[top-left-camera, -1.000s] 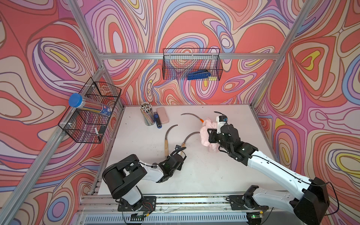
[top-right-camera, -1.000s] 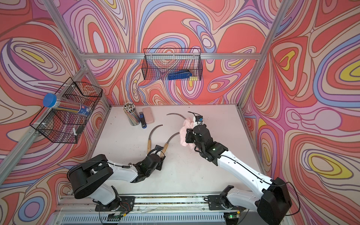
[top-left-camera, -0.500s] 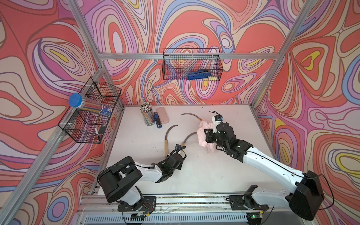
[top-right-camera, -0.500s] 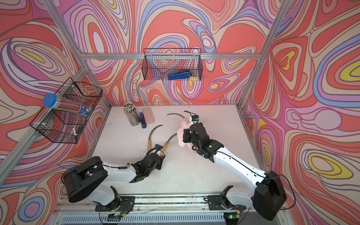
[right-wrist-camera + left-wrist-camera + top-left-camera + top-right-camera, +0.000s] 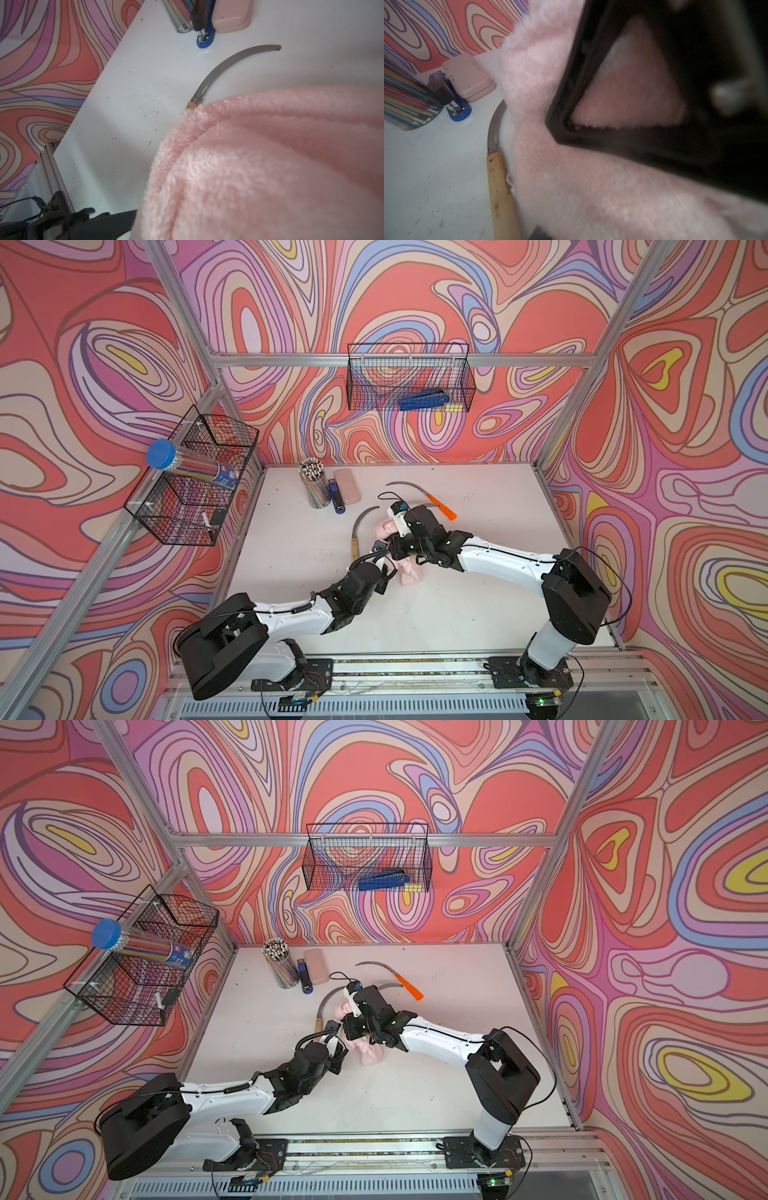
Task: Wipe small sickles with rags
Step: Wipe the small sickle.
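White bench (image 5: pixel 478 593) under swirled walls (image 5: pixel 374 302) carries everything. Pink rag (image 5: pixel 409 574) hangs clamped in the closed right fingers (image 5: pixel 397 551) at mid-bench, against the closed left fingers (image 5: pixel 386 566), whose hold is hidden. One wooden-handled sickle (image 5: pixel 356 531) lies just beside the rag; the orange-handled sickle (image 5: pixel 444 510) lies farther back.

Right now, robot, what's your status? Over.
Right pincer shut on rag. Left pincer shut, tips hidden by rag. One wooden sickle lies beside rag. Orange sickle lies apart.

Stapler (image 5: pixel 337 501); pink case (image 5: pixel 347 491) (pencils (image 5: pixel 314 486) beside)
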